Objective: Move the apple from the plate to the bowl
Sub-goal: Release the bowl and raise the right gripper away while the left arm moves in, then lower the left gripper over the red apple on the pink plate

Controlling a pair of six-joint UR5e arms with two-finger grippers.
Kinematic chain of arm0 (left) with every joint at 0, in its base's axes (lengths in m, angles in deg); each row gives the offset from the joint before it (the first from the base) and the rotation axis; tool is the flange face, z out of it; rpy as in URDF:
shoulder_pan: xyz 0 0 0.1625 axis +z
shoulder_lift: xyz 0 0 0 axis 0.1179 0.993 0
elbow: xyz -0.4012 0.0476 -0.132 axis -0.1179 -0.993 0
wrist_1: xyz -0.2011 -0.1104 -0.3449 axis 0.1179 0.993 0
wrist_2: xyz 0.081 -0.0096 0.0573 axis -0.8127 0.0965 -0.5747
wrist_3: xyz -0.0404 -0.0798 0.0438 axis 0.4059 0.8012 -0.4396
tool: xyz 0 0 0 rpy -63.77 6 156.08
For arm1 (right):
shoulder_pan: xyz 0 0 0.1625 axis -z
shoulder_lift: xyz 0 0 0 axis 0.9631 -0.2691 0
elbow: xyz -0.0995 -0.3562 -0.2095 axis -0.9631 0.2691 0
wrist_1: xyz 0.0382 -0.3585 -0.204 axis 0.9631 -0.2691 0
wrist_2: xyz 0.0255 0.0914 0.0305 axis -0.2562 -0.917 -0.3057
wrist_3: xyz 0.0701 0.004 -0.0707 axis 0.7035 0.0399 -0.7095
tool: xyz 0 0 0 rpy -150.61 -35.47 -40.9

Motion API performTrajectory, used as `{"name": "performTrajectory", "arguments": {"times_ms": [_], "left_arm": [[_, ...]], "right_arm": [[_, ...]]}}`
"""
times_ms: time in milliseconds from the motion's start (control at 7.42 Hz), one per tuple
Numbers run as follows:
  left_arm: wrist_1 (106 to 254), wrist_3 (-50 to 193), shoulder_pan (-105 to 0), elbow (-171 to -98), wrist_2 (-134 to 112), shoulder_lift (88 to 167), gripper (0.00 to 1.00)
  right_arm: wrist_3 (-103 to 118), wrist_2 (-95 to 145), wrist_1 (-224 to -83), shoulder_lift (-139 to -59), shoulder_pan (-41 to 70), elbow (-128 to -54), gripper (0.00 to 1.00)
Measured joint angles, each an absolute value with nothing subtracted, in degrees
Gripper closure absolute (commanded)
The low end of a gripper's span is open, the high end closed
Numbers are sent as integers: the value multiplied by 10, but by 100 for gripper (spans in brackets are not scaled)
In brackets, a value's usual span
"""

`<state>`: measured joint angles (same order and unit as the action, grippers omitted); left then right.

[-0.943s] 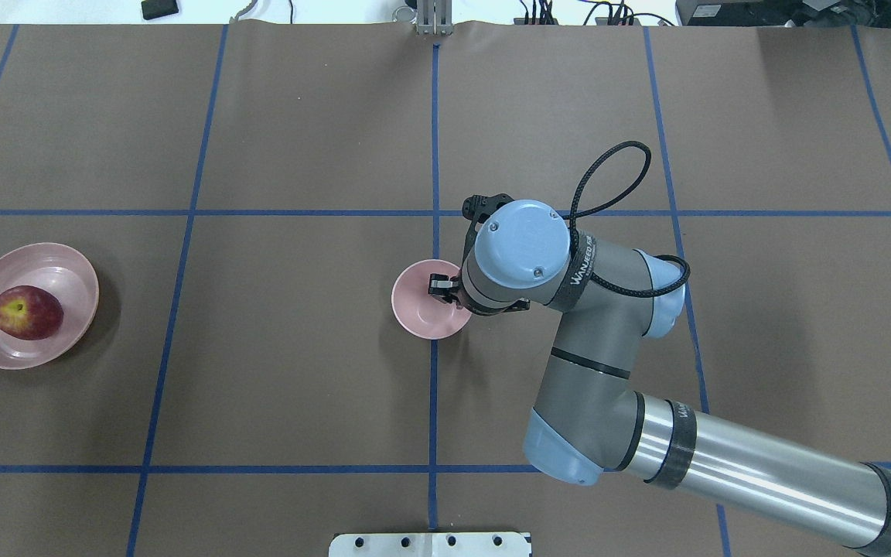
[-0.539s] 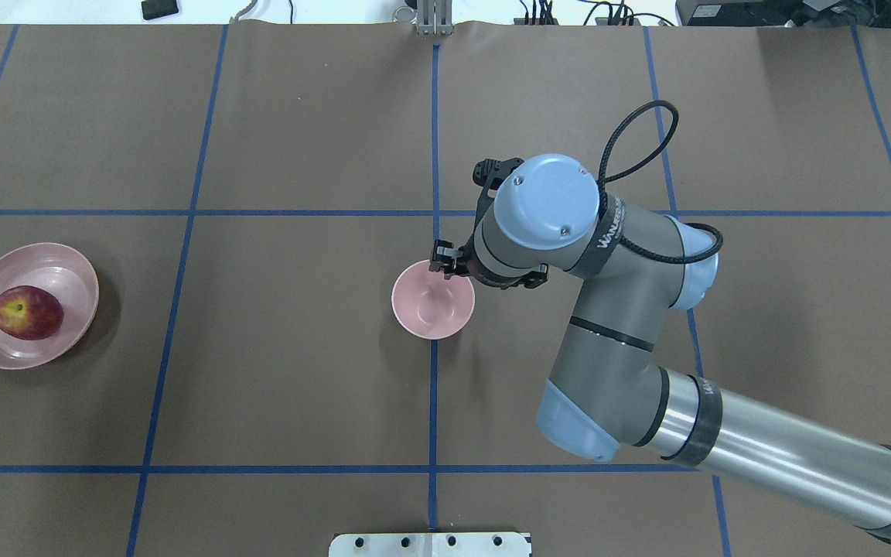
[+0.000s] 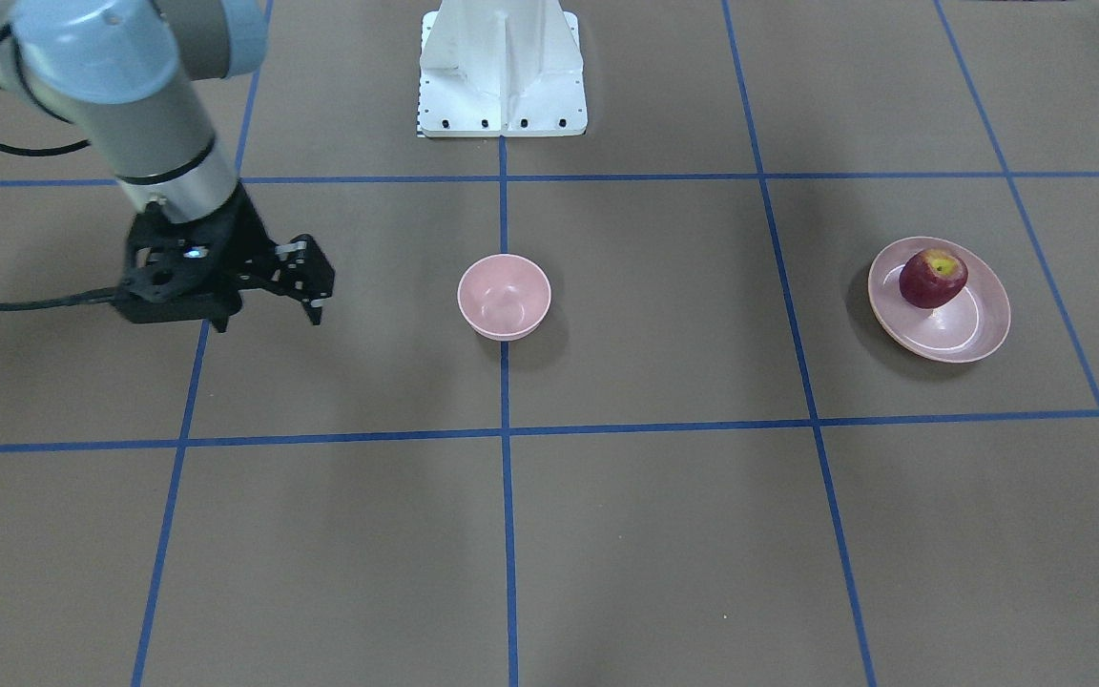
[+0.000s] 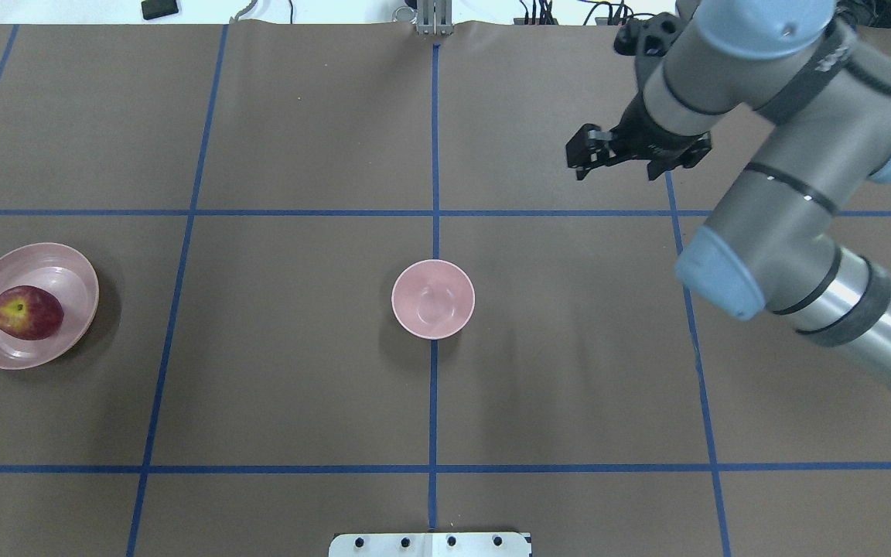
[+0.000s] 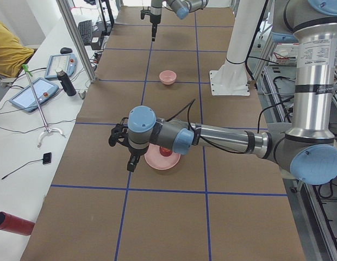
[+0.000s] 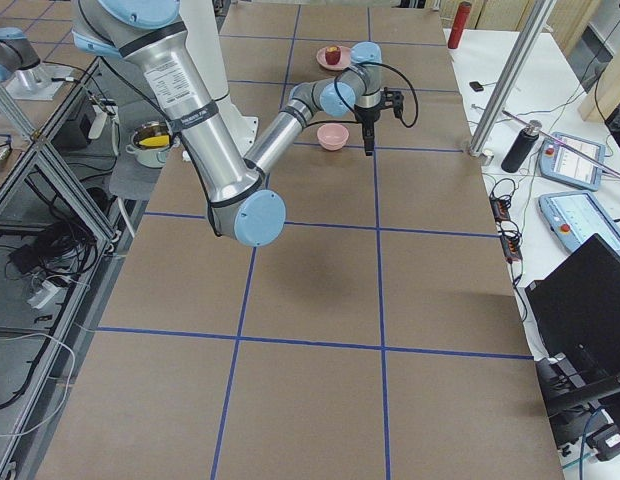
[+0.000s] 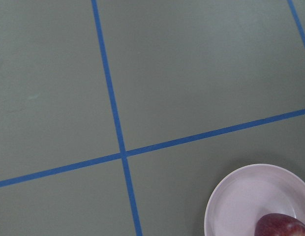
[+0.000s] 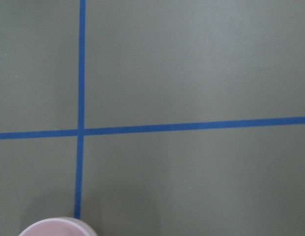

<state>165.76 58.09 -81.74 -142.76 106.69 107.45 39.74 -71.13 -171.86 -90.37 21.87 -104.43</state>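
Right gripper (image 4: 616,172) is wide open, empty, well clear of the bowl (image 4: 433,299). Left gripper (image 5: 131,162): can't tell my jaw state. Apple (image 4: 26,312) sits on the plate (image 4: 66,275) just beside it. Risk: I descend off-centre, clip the rim, plate tips, apple rolls.

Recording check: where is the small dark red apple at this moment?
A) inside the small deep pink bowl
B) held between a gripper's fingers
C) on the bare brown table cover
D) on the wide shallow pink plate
D: the small dark red apple lies on the wide shallow pink plate on the robot's left side, while the small deep pink bowl in the middle holds nothing.
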Motion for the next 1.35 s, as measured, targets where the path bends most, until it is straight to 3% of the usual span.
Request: {"name": "performTrajectory", "arguments": {"times_ms": [404,809,1348], "left_arm": [[1680,665,-766,-1451,1054,1097,1],[1700,796,-633,-1502,959,1094,1],[1722,845,-513,-1502,876,1057,1]], "right_arm": [[122,-787,-1718,-1038,64,-1045,0],[-148,-813,-1720,-1193,-84,-1037,0],[-189,-824,-1718,-1272,-123,-1036,0]]}}
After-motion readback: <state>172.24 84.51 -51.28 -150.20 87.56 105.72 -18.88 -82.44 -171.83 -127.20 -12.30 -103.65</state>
